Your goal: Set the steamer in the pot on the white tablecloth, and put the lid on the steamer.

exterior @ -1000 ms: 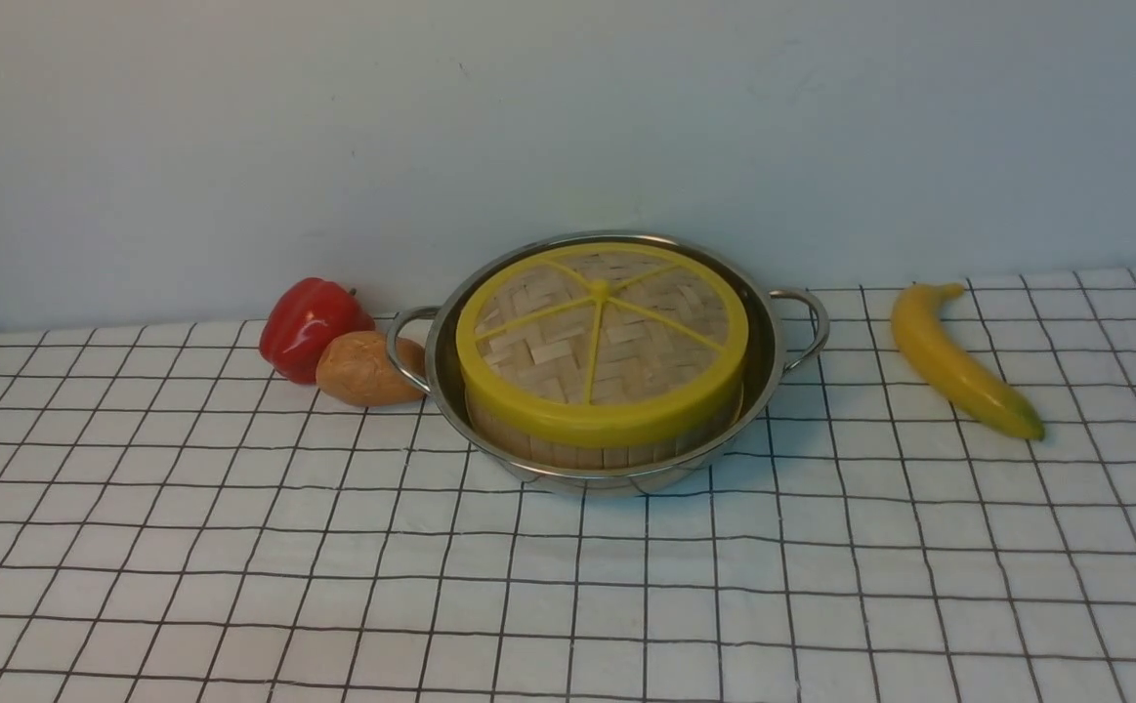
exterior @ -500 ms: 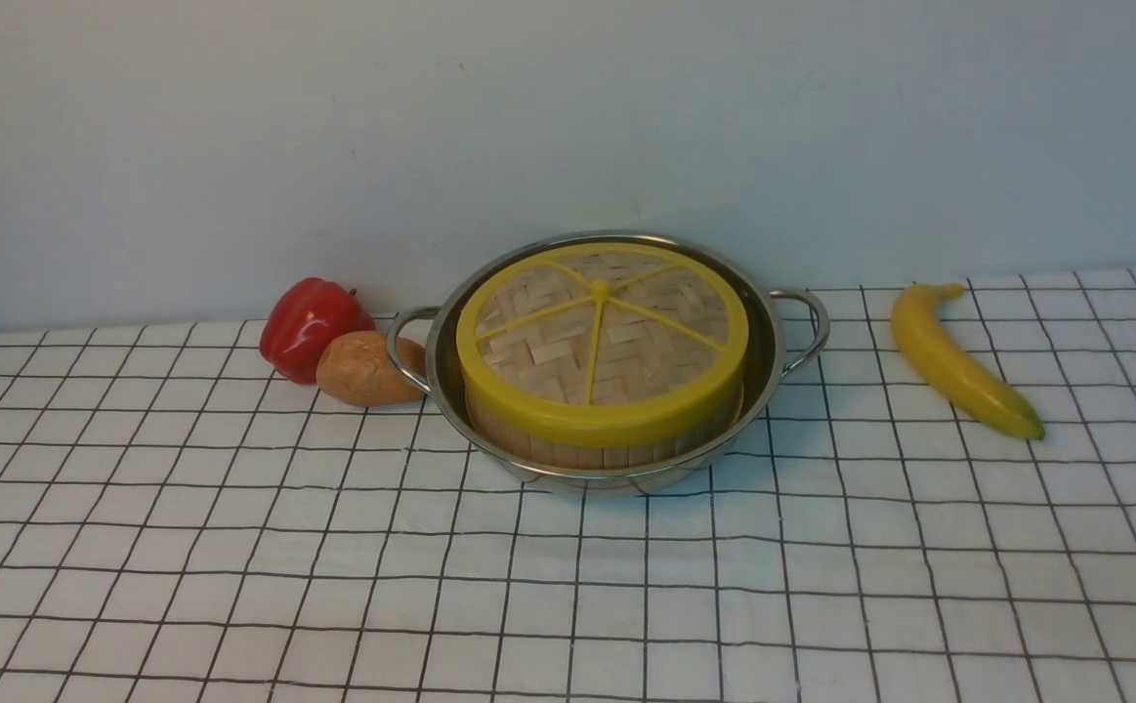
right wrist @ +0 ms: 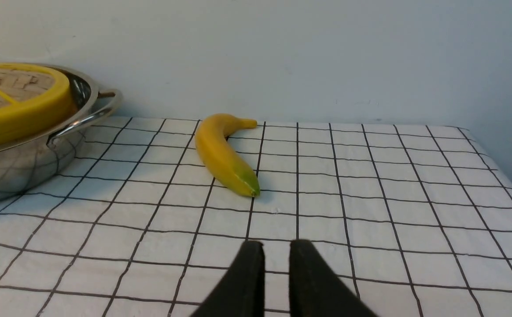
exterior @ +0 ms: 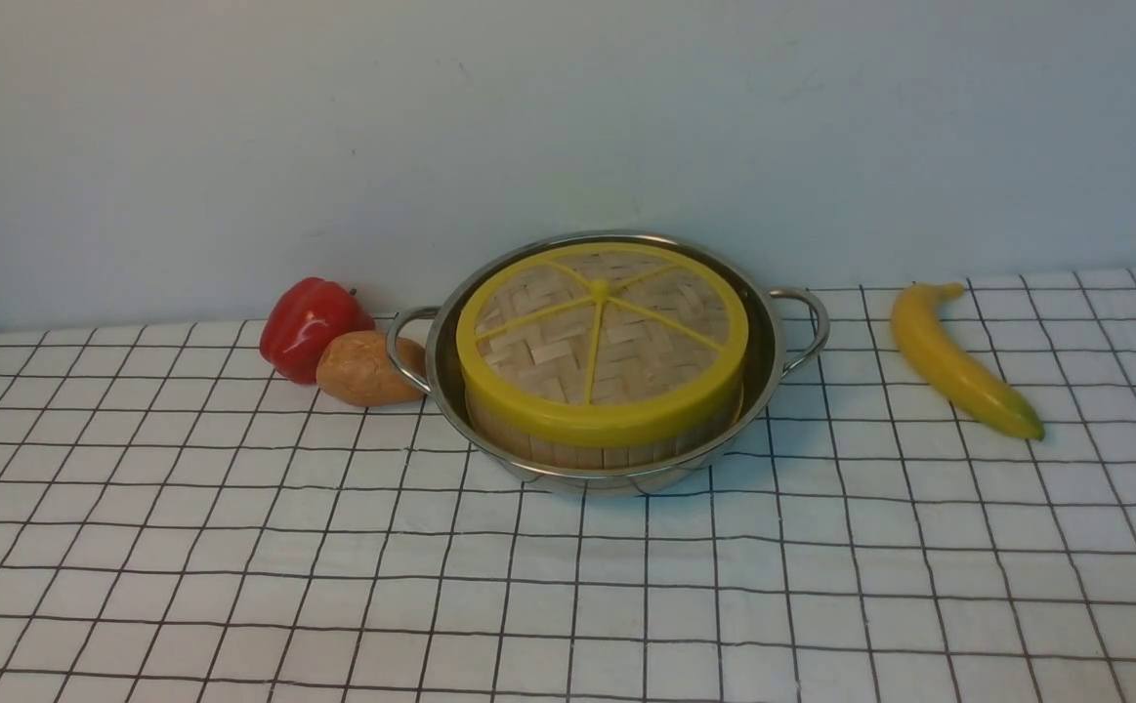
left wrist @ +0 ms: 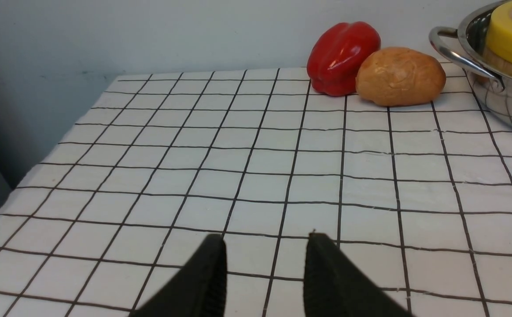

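While the left hand [left wrist: 267, 246] hovers empty over the white tablecloth [exterior: 333, 547], its jaws stand apart with bare cloth showing between them. A red pepper [exterior: 309, 324] and a brown potato [exterior: 364, 369] lie touching each other, just beside the left handle of the pot [exterior: 768, 361]. Inside sits the steamer [exterior: 587, 451] – the lid [exterior: 602, 337] resting on top. A banana [exterior: 958, 361] lies further right. The right hand [right wrist: 277, 255] holds nothing – jaws narrowly parted

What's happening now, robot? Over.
Left gripper open, empty; right gripper slightly apart, empty. Lid on steamer inside pot. Nothing blocking.
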### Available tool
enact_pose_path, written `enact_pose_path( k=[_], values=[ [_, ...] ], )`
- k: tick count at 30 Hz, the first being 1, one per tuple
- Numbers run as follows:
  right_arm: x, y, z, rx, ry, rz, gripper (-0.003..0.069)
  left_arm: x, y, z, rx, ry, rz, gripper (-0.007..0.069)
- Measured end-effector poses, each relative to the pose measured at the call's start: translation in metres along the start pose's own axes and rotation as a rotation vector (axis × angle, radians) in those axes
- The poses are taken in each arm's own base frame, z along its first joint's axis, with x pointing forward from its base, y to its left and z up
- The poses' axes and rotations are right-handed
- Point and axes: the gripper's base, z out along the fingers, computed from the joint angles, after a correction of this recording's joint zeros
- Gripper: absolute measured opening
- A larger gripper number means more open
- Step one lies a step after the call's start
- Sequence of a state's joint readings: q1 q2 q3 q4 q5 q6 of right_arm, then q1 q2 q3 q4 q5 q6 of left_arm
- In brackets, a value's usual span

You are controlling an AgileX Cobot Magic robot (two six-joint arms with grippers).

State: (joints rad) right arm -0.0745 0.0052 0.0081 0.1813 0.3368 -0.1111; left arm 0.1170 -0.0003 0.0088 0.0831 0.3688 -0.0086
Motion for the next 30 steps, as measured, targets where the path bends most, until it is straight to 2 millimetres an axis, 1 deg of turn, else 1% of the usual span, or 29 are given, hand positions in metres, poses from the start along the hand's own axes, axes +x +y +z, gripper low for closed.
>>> enact_pose_path(
  k=[30],
  values=[
    [0.0003, 0.0, 0.0001, 0.0, 0.001, 0.0, 0.019, 0.0, 0.0, 0.0, 0.0, 0.0, -0.001, 0.0243]
  ],
)
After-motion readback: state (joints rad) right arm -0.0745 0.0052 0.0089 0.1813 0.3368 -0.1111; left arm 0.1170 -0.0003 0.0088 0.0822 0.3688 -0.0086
